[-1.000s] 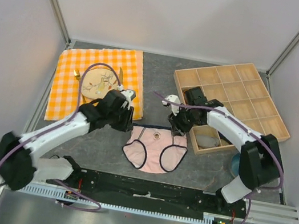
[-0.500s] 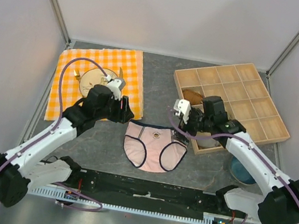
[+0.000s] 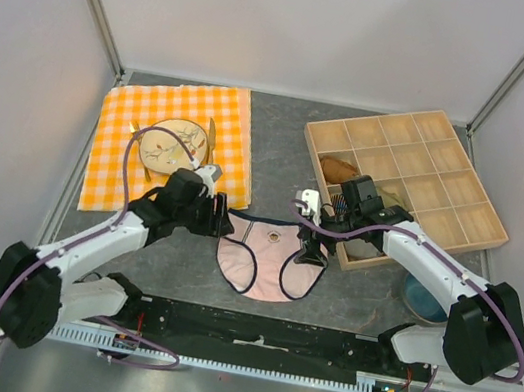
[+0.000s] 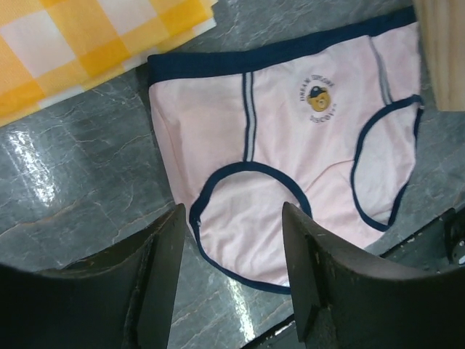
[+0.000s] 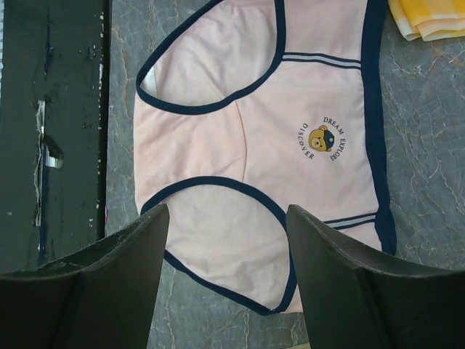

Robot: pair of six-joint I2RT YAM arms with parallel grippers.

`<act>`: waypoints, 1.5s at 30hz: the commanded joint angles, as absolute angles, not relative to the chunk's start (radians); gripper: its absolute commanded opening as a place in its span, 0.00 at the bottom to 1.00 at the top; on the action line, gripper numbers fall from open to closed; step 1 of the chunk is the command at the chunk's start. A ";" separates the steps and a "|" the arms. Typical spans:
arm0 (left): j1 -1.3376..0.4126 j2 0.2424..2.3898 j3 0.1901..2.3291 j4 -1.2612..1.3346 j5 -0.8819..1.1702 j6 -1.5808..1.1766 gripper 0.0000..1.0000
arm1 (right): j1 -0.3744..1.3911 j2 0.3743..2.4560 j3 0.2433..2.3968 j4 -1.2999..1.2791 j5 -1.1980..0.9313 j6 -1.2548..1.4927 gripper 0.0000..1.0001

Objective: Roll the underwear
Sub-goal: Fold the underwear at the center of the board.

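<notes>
The underwear (image 3: 271, 259) lies flat on the grey table between the arms: pale pink with navy edging and a small bear print, waistband toward the far side. My left gripper (image 3: 220, 221) hovers open at its left side; in the left wrist view the underwear (image 4: 290, 138) spreads beyond the gripper (image 4: 234, 218), whose dark fingers (image 4: 163, 269) straddle the left leg opening. My right gripper (image 3: 311, 250) hovers open over the right side. In the right wrist view that gripper (image 5: 227, 218) frames the right leg opening of the underwear (image 5: 276, 116). Neither gripper holds anything.
An orange checked cloth (image 3: 121, 131) with a plate (image 3: 185, 126) lies at the back left. A wooden compartment tray (image 3: 420, 161) stands at the right, a brown rolled garment (image 3: 339, 171) in one cell. A blue bowl (image 3: 422, 297) sits near the right arm's base.
Both grippers have opened: the left has come down slightly at the underwear's left side, the right has risen slightly at its right side.
</notes>
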State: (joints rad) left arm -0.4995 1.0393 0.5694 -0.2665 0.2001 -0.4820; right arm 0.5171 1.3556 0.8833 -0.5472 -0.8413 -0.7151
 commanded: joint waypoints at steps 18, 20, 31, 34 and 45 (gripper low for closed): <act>-0.414 1.410 0.634 -0.100 0.219 -0.460 0.11 | 0.531 1.333 0.936 -0.586 -0.910 -0.710 0.73; -0.413 1.393 0.624 -0.109 0.213 -0.462 0.02 | 0.531 1.336 0.940 -0.591 -0.910 -0.713 0.73; -0.413 1.083 0.578 -0.247 0.086 -0.574 0.02 | 0.535 1.318 0.957 -0.621 -0.930 -0.715 0.74; -0.413 1.005 0.601 -0.323 0.068 -0.563 0.02 | 0.534 1.307 0.959 -0.623 -0.931 -0.712 0.74; -0.414 1.130 0.779 -0.371 0.279 -0.577 0.02 | 0.532 1.278 0.966 -0.634 -0.920 -0.718 0.75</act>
